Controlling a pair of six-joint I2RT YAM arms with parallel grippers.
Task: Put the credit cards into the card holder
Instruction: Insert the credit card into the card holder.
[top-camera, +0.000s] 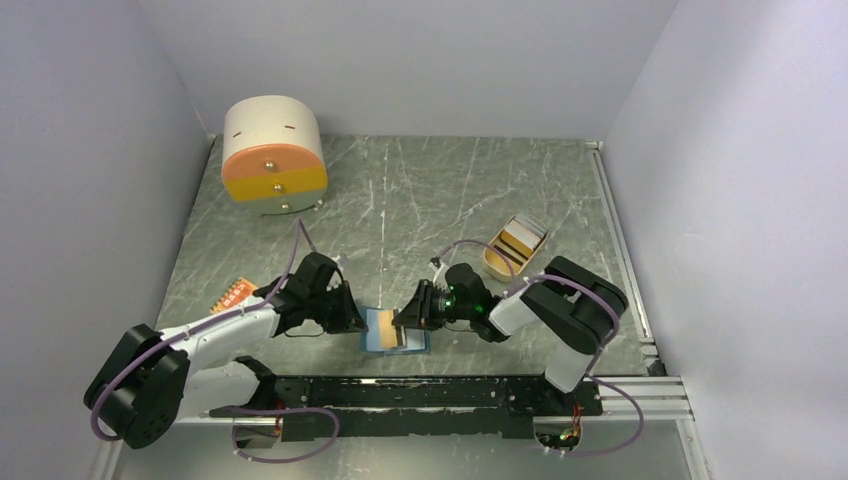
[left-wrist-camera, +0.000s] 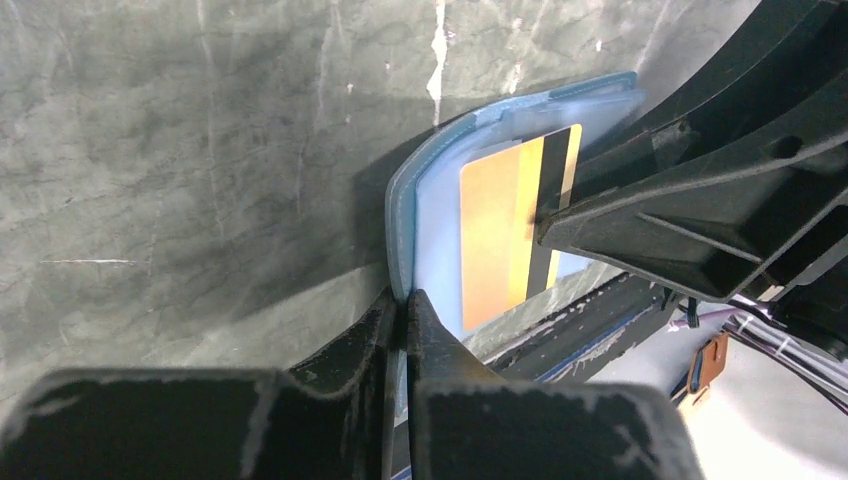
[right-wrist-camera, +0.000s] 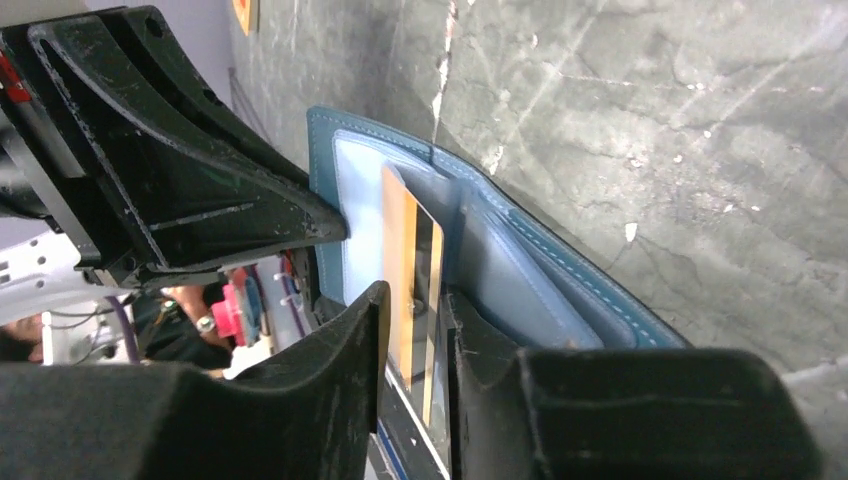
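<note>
The blue card holder (top-camera: 410, 340) lies open near the table's front edge between both arms. My left gripper (left-wrist-camera: 405, 300) is shut on the card holder's (left-wrist-camera: 430, 190) left edge. An orange-yellow credit card (left-wrist-camera: 495, 230) with a black stripe stands partly inside the light blue pocket. My right gripper (right-wrist-camera: 415, 300) is open a little, and the card (right-wrist-camera: 400, 250) sits loose between its jaws with a gap beside it. The card holder's (right-wrist-camera: 540, 280) stitched pockets show just past the fingertips. More credit cards (top-camera: 522, 240) lie in the tan tray.
The oval tan tray (top-camera: 492, 262) sits behind my right arm. A round cream and orange drawer unit (top-camera: 273, 155) stands at the back left. A small orange item (top-camera: 233, 293) lies behind my left arm. The black front rail (top-camera: 420, 390) runs just below the card holder.
</note>
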